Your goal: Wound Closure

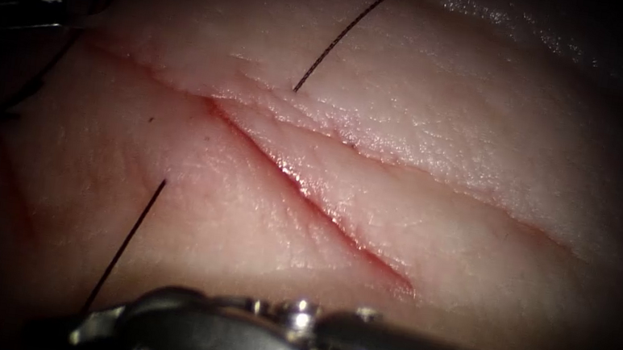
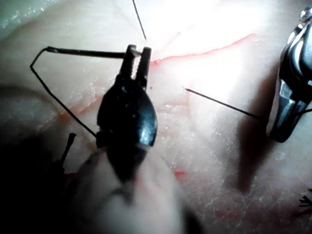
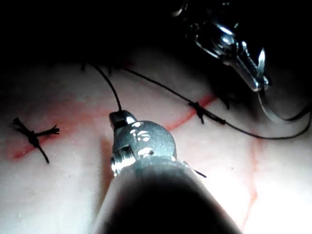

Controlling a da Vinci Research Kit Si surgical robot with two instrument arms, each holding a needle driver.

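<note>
The tissue (image 1: 444, 161) has a slanting cut (image 1: 309, 195) edged with red fluid. The thread (image 1: 348, 29) enters the tissue right of the cut. It comes out left of the cut as a second strand (image 1: 135, 227), which runs down into my right tool (image 1: 89, 324), shut on it; that grip also shows in the wrist views (image 2: 279, 132) (image 3: 120, 117). My left tool (image 1: 65, 17) (image 2: 137, 50) sits at the far left, above the cut's upper end. It is shut on the curved needle (image 3: 273, 117) (image 2: 87, 52) near one end. The needle is out of the tissue.
One knotted stitch (image 3: 33, 135) (image 3: 200, 110) with short cut ends sits along the cut line, and another knot (image 2: 306, 200) lies near the right tool. Slack thread (image 2: 58, 100) loops from the needle across the tissue beside the left tool.
</note>
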